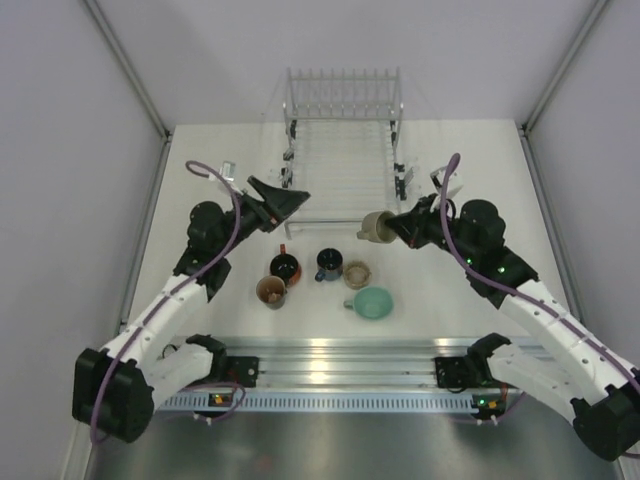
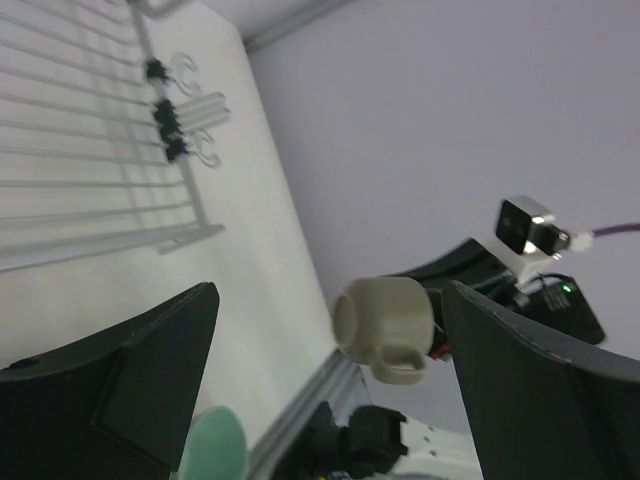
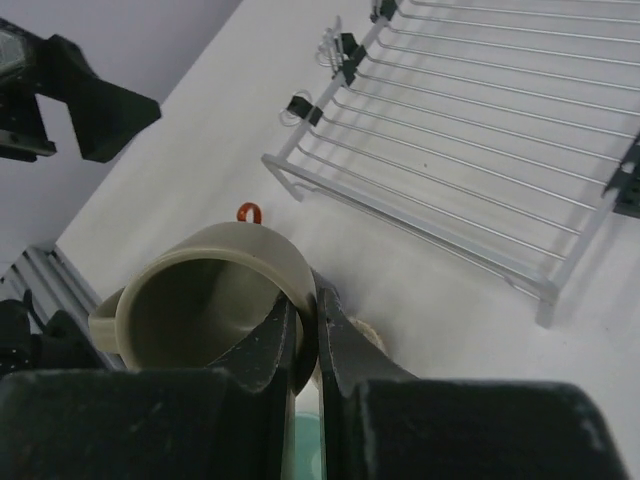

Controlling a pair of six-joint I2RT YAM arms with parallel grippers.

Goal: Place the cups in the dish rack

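Beige cup (image 1: 377,227) in R fingers (image 1: 393,226) nr rack (image 1: 345,170); L fingers (image 1: 290,212) spread.

The left gripper (image 2: 330,292) has its two dark fingers (image 2: 120,380) wide apart at the bottom corners. Between them a beige cup (image 2: 385,322) hangs in the air, handle down, with the right gripper (image 2: 437,325) dark behind it. The dish rack (image 2: 90,150) lies at upper left. A mint-green cup (image 2: 215,445) shows at the bottom edge.

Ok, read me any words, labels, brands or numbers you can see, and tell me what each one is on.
None can be read.
The cups, the rack and the beige cup in the right claw show no print.
The silver block on the right arm is too blurred to tell.
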